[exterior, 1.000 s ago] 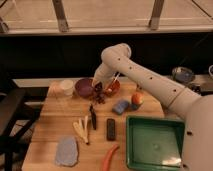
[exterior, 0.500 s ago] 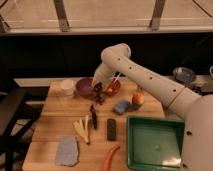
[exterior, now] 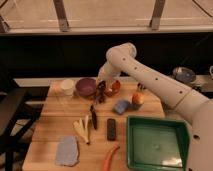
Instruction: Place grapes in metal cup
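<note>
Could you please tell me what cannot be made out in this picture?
1. Camera view: whether the gripper, beside the purple bowl, touches the grapes: too blurred.
2. Camera view: the arm hides the table's far right corner.
3. Camera view: the right edge cuts off the arm's base.

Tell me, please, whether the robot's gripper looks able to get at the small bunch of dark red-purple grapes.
Probably yes: the gripper is right on top of the grapes, between the round purple bowl and the orange-red bowl, and nothing appears to block it.
</note>
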You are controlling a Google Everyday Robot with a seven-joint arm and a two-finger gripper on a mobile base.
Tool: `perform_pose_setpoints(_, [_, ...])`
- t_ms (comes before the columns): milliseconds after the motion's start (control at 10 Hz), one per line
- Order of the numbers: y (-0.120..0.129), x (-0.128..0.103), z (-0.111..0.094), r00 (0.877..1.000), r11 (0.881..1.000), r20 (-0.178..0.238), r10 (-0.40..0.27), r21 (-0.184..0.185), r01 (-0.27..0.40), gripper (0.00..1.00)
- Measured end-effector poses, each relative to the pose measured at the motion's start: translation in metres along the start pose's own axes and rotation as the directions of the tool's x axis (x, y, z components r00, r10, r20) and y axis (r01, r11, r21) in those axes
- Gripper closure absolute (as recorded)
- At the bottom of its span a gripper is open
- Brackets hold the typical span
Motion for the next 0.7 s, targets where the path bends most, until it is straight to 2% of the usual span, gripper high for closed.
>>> perform_pose_setpoints(200, [0.032, 0.023, -0.022, 0.996, 0.997, -0.045, 0.075, 0.004, -0.075, 1.00])
perform_pose_setpoints(300, [0.054, 0.039, -0.036, 0.989, 0.992, -0.074, 0.128, 0.009, -0.127, 1.00])
perform_pose_setpoints(500, [0.087, 0.066, -0.059, 0.969, 0.976, -0.120, 0.217, 0.021, -0.216, 1.00])
perform_pose_setpoints(700, [0.118, 0.098, -0.081, 0.931, 0.946, -0.170, 0.323, 0.035, -0.322, 1.00])
